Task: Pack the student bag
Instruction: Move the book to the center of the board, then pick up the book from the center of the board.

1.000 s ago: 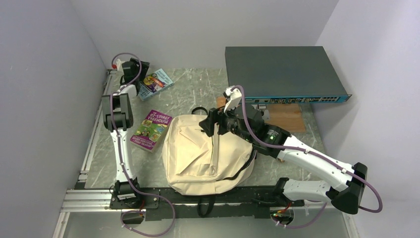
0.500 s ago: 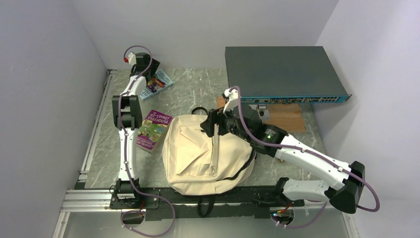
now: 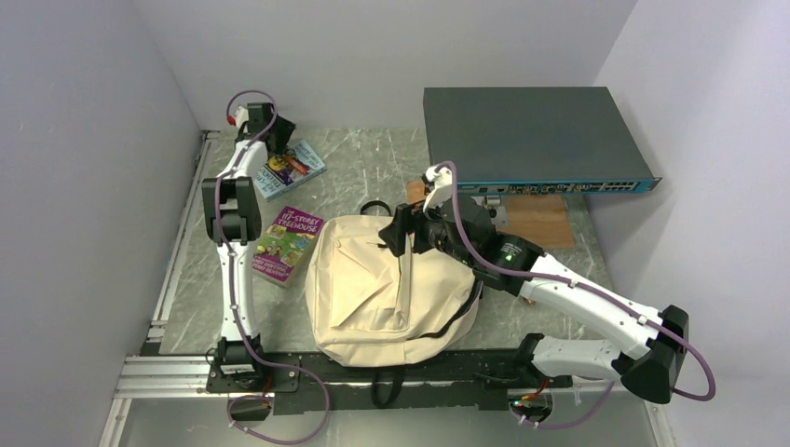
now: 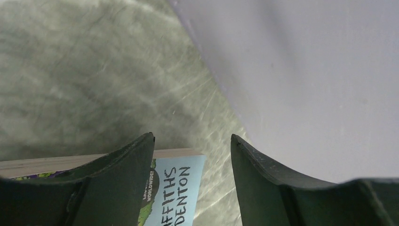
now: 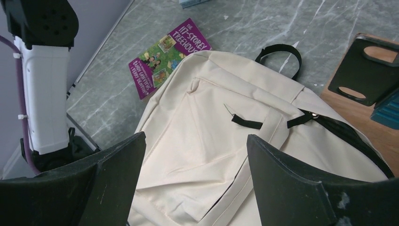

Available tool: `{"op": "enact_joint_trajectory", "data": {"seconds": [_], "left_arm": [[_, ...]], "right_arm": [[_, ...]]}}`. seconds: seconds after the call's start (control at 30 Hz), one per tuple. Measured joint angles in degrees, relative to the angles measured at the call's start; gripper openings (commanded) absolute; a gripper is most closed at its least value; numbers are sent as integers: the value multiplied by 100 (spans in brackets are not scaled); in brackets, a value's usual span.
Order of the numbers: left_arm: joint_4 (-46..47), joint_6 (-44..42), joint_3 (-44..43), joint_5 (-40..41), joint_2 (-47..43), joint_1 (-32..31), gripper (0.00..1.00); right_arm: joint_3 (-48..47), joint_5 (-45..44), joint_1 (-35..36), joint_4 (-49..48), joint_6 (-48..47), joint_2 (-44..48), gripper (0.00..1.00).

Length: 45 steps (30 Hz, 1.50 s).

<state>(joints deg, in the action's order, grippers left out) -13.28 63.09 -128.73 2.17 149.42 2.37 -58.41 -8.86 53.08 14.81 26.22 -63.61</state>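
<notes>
The cream-beige student bag (image 3: 387, 293) lies flat near the table's front, its front pocket and black straps up; it also fills the right wrist view (image 5: 226, 141). A purple paperback (image 3: 284, 244) lies just left of it, also in the right wrist view (image 5: 164, 56). A light-blue paperback (image 3: 291, 168) lies at the far left corner. My left gripper (image 3: 276, 133) is open over that book's far corner; its corner shows between the fingers in the left wrist view (image 4: 176, 188). My right gripper (image 3: 396, 233) is open and empty above the bag's top.
A large dark-grey network switch (image 3: 531, 138) stands at the back right above a wooden board (image 3: 540, 219). Grey walls close in the table at the back and both sides. A metal rail (image 3: 182, 242) runs along the left edge.
My left arm has shifted a little right and lower at the far left corner and its gripper now sits over the far corner of the light-blue book. The right arm has barely moved.
</notes>
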Motion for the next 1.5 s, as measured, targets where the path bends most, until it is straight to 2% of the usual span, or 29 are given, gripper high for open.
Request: {"op": "enact_joint_trajectory", "data": {"seconds": [0.07,0.23,0.4,0.53,0.63,0.83,1.1,1.17,1.33,1.5], "left_arm": [[-201,-120,160,-42,-160,-24,69],[-315,-317,1270,-260,-866,-140,71],[-26,-693,3283,-184,-2131,-380,74],[13,-1119,4452,-221,-2951,-461,73],[-85,-1464,5202,-260,-3543,-363,77],[-839,-2288,5772,-219,-4800,-245,85],[-1460,-2691,6649,7,-7477,-328,83],[-1764,-2677,6940,236,-7829,-553,80],[-2717,-2271,7764,791,-8008,-1788,72],[-3206,-1725,8437,1226,-8039,-2411,66]], "right_arm": [[0,24,-9,-37,4,0,81],[33,42,-13,-138,44,2,81],[66,48,-17,-131,44,76,82],[103,68,-20,-140,42,197,82],[105,149,-20,-140,-11,170,82],[-15,518,9,-66,-369,-313,83],[-590,824,546,31,-673,-1182,84],[-588,962,649,4,-664,-1226,84],[-509,1073,669,-131,-651,-1156,86],[-361,1043,669,-136,-654,-898,86]]}}
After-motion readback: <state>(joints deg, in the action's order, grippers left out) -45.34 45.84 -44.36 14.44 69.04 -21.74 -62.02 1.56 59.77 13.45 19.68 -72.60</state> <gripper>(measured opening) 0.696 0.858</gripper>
